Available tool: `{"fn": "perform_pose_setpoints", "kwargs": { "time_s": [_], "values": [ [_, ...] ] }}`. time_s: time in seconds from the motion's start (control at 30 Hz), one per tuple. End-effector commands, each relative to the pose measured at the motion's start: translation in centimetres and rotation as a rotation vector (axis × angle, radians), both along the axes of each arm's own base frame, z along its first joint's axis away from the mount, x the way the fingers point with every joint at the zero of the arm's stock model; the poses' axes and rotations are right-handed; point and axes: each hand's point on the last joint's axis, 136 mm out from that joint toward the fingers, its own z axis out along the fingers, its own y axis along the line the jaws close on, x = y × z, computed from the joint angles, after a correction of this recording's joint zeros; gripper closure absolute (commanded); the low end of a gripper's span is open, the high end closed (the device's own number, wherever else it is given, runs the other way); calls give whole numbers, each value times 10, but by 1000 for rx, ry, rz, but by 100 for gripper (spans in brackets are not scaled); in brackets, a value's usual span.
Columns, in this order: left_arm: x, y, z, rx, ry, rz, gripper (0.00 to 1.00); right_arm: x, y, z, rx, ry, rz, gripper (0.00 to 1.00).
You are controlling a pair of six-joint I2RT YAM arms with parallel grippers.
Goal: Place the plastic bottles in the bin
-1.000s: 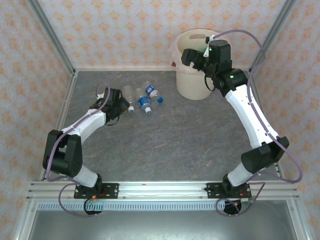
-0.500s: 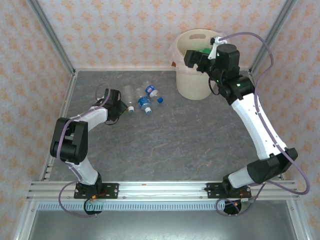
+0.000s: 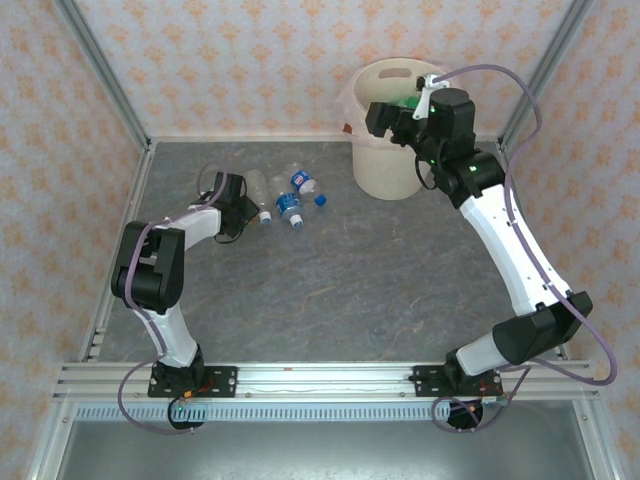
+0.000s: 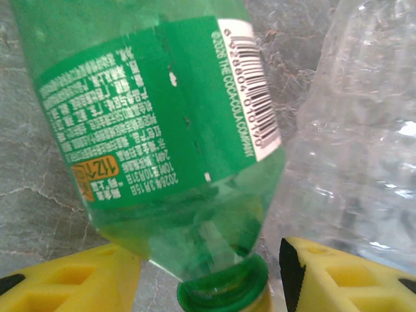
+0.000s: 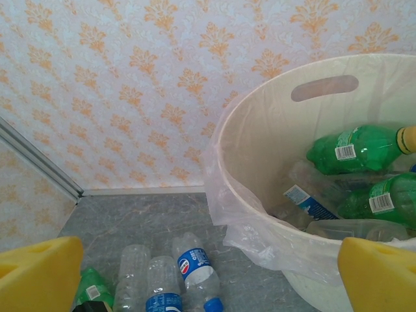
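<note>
A green bottle (image 4: 156,110) with a green label lies on the grey table, its neck pointing to the front between the yellow fingers (image 4: 71,276) of my left gripper (image 4: 208,276). The jaws stand open around that neck, with a gap on the right side. A crushed clear bottle (image 4: 364,130) lies right beside it. In the top view my left gripper (image 3: 240,205) sits at the left end of the bottle cluster (image 3: 288,205). My right gripper (image 5: 208,279) is open and holds nothing, hovering at the rim of the cream bin (image 5: 260,156), which holds green bottles (image 5: 354,149) and clear ones.
The bin (image 3: 388,170) stands at the back right against the patterned wall, its clear liner (image 5: 260,227) hanging over the rim. Three clear bottles, two with blue labels (image 5: 195,270), lie side by side on the floor left of it. Metal frame posts (image 3: 110,80) mark the corners.
My left arm has folded its elbow up and pushed the gripper further onto the green bottle's neck. The right wrist has swung slightly right and back above the bin.
</note>
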Motion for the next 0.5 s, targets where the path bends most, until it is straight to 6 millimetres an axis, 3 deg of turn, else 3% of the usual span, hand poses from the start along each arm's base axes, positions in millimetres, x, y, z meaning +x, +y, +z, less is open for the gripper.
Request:
{"fn": "perform_pose_setpoints", "kwargs": {
  "time_s": [0.0, 0.17, 0.47],
  "values": [
    [8, 7, -1, 11, -3, -1, 40, 4, 0, 8, -11, -31, 1, 0],
    [4, 12, -10, 5, 9, 12, 42, 5, -1, 9, -16, -32, -6, 0],
    [3, 16, -1, 29, -9, -2, 66, 5, -2, 8, -13, -29, -11, 0]
  ]
}}
